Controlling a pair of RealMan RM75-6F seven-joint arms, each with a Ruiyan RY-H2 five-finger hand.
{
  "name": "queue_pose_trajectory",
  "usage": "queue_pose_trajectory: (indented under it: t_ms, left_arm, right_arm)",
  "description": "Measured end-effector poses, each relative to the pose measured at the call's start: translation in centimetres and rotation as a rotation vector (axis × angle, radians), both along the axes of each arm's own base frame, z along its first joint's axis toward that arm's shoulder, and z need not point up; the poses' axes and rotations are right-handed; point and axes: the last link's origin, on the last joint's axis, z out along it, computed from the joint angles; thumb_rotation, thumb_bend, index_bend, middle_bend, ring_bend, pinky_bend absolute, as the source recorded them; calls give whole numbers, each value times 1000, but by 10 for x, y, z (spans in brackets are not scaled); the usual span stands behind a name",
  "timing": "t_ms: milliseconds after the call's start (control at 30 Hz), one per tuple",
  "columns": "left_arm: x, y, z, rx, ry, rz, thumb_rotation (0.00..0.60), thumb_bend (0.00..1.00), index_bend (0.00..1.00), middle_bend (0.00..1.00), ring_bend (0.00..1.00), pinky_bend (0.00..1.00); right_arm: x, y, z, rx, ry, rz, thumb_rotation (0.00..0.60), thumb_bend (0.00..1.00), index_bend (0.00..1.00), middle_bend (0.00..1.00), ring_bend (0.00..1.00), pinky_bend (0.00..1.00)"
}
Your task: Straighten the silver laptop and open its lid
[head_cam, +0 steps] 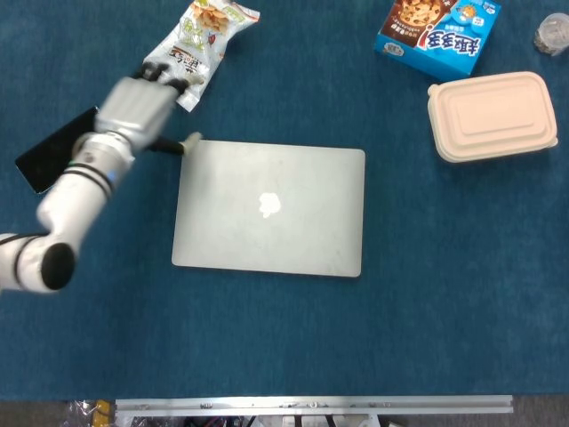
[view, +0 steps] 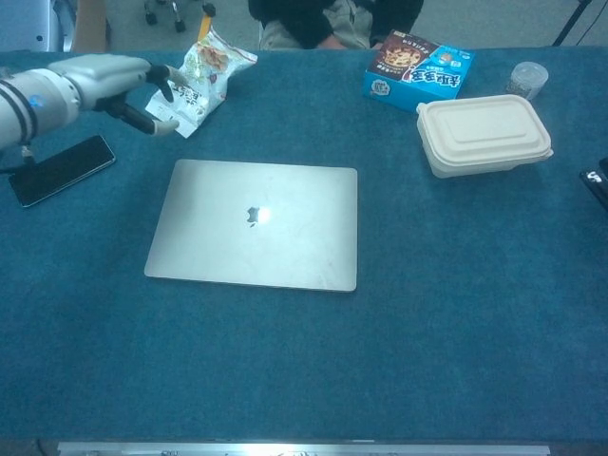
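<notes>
In the head view, the laptop was seen lying shut at the middle of the blue cloth-covered table, its edges nearly square to the table's near edge, so the straightening step was judged to be about done. The left hand was held above the table beyond the laptop's far left corner, apart from it; its fingers were loosely spread and nothing was held, one dark finger with a pale tip being pointed toward that corner. The right hand was not seen. The lid remained to be opened; a fingertip would need to be worked under one thin edge, though which edge opens could not be told.

In the chest view, the laptop was shown as a flat, smooth, matte silver slab with rounded corners and a glinting logo. The left hand was seen raised near a crinkled snack bag, with a glossy black phone below it. A rigid cream lidded box and a blue cardboard carton lay well apart to the right.
</notes>
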Motion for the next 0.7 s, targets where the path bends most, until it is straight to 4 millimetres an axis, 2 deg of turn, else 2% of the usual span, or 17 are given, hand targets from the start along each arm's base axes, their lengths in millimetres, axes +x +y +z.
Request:
queue_pose_trajectory:
  t_ms: [200,333,433,633,700]
  left_arm:
    - [-16,-17,43,114,-91,19,409,342,93,177,0,0]
    - [-28,-35,68,183,-116,12,442,342,93,169,0,0]
    - [-37,-52,80,230,-132,3,486,341,93,163,0,0]
    - [-55,-89,100,311,-142,-22,510,342,93,160,0,0]
    - [-61,-99,104,329,-143,-29,541,342,93,161,0,0]
  right_arm:
    - [11,-5,-12,51,7,51,600,302,101,137,40,105]
    - [17,-8,-18,70,10,75,600,303,101,135,40,105]
    - [19,-8,-20,76,15,82,600,303,101,133,40,105]
    - [19,-10,-26,92,21,80,600,303,101,130,40,105]
    - [19,-10,-28,99,22,82,600,303,101,129,40,105]
